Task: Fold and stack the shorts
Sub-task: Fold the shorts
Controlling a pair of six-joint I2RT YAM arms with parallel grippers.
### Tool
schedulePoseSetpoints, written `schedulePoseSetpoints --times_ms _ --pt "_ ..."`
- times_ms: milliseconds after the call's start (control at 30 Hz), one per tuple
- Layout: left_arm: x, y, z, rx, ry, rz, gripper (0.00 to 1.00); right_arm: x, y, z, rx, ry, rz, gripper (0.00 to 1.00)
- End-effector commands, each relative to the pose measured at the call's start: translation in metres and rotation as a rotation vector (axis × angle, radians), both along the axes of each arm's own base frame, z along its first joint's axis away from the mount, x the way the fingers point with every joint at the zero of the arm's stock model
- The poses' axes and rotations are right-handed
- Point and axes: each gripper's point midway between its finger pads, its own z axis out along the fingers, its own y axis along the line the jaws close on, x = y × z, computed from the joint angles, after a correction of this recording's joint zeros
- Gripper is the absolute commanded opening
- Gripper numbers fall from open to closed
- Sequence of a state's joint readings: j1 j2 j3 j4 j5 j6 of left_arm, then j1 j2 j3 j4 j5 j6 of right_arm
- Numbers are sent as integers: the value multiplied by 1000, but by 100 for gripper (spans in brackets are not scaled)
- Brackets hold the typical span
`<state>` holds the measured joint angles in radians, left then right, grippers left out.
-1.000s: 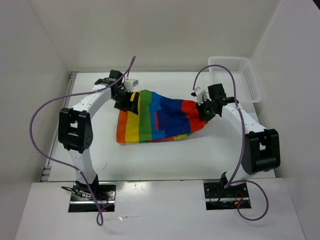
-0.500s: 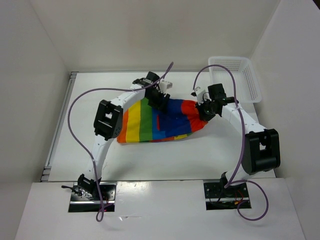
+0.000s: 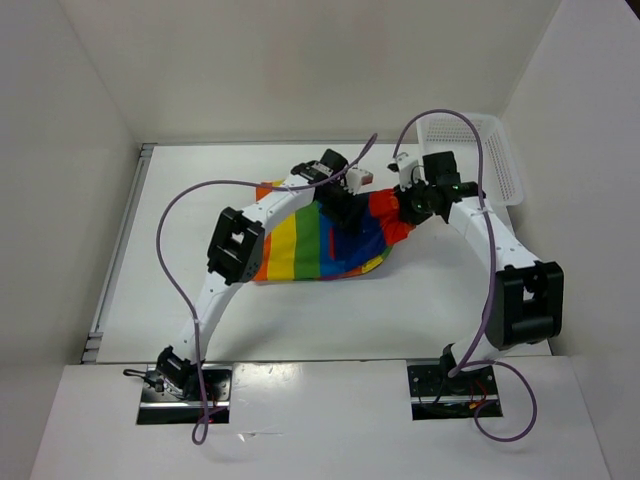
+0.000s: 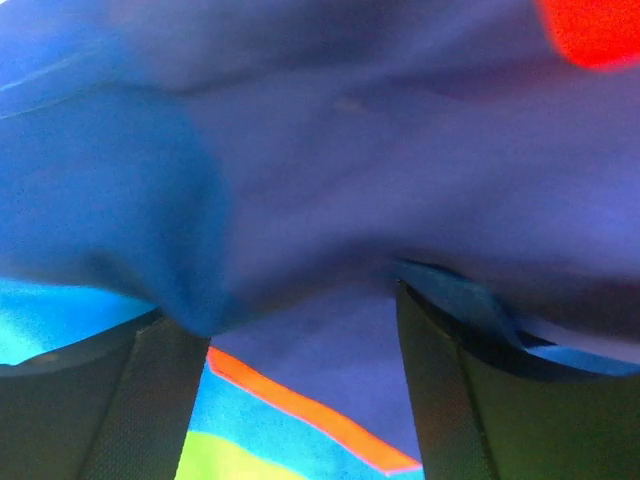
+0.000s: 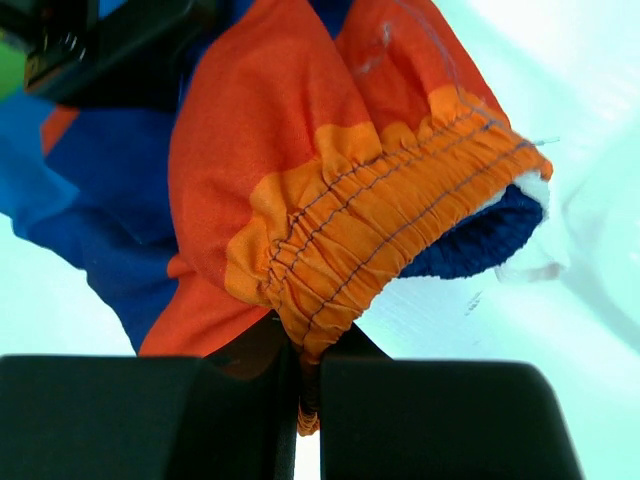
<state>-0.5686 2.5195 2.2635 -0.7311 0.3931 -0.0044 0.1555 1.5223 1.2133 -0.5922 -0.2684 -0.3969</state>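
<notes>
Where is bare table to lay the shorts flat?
Bare table lies left of the shorts and in the near strip before them. Crowded: far right, where left tool and right tool meet by the basket.

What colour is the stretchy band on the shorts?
Orange, with rows of stitching. The elastic band of the shorts shows best in the right wrist view.

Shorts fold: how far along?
Done: nothing finished. The shorts lie rumpled on the table, with no clean fold and no stack. In hand: the right gripper pinches the elastic edge, and the left gripper is open on the blue panel. Left: fold flat, then stack.
</notes>
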Motion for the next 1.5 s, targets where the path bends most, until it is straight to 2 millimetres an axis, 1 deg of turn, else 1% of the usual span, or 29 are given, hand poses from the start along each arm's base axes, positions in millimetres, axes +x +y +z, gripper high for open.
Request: schedulePoseSetpoints --times_ms 0,33,100,133,233,300,333,367,400,467,500,567,600,633,667,700,733,767,900,933,967,1033,1100,1133,1233,1267,1333,1367,1467 --pt "6 -14 37 -86 -39 -35 81 22 -6 54 26 -153 -23 0" --pt "7 -16 61 -116 -69 -42 83 23 -10 54 25 -153 -33 0" --pt "11 -19 100 -155 -135 -44 88 31 -18 67 -3 -198 -41 0" --pt "15 -12 126 -178 -175 -32 89 34 -18 75 0 -216 -41 0" --pt "19 12 164 -183 -235 16 92 37 -26 86 -18 -239 -41 0" --pt "29 44 170 -164 -240 78 92 37 -27 90 -23 -245 -35 0" --pt "29 60 182 -156 -260 108 92 39 -27 94 -29 -259 -28 0" --pt "31 86 161 -109 -215 160 92 40 -31 94 -30 -259 -37 0" --pt "30 103 163 -77 -224 198 92 39 -33 93 -44 -253 -37 0" --pt "26 127 143 -38 -178 240 92 40 -33 97 -50 -268 -30 0" --pt "17 146 118 -5 -119 268 92 40 -33 92 -57 -251 -23 0" --pt "10 159 91 22 -66 288 92 41 -33 88 -58 -240 -22 0" --pt "7 165 80 32 -43 299 92 43 -33 92 -63 -254 -17 0" --pt "-4 167 62 45 3 293 92 41 -34 91 -64 -245 -16 0" --pt "-7 167 50 47 29 288 92 42 -33 86 -65 -234 -16 0" --pt "-10 165 43 41 48 280 92 44 -35 90 -78 -247 -15 0" --pt "-13 159 40 16 71 263 92 45 -35 86 -79 -238 -14 0" --pt "-17 158 28 17 107 256 92 46 -37 86 -87 -238 -22 0" --pt "-23 153 4 29 163 241 92 46 -39 86 -93 -238 -28 0" --pt "-25 154 -4 37 180 242 89 46 -39 86 -93 -238 -28 0" --pt "-24 149 -4 32 169 232 82 46 -37 86 -87 -238 -22 0" --pt "-28 149 -19 37 200 229 69 44 -37 85 -82 -226 -28 0" --pt "-30 146 -22 25 220 221 52 43 -31 81 -47 -206 -28 0" --pt "-32 144 -25 16 234 215 37 47 -29 83 -31 -213 -31 0" --pt "-27 131 -16 -25 220 187 20 56 -24 85 23 -207 -70 0" --pt "-26 125 -12 -29 209 175 13 54 -12 85 34 -203 -53 0" --pt "-23 116 -4 -48 190 157 9 56 4 85 20 -205 -25 0" --pt "-22 108 0 -62 180 139 9 53 25 86 20 -215 20 0" --pt "-23 95 7 -76 167 112 8 61 52 82 59 -196 13 0"
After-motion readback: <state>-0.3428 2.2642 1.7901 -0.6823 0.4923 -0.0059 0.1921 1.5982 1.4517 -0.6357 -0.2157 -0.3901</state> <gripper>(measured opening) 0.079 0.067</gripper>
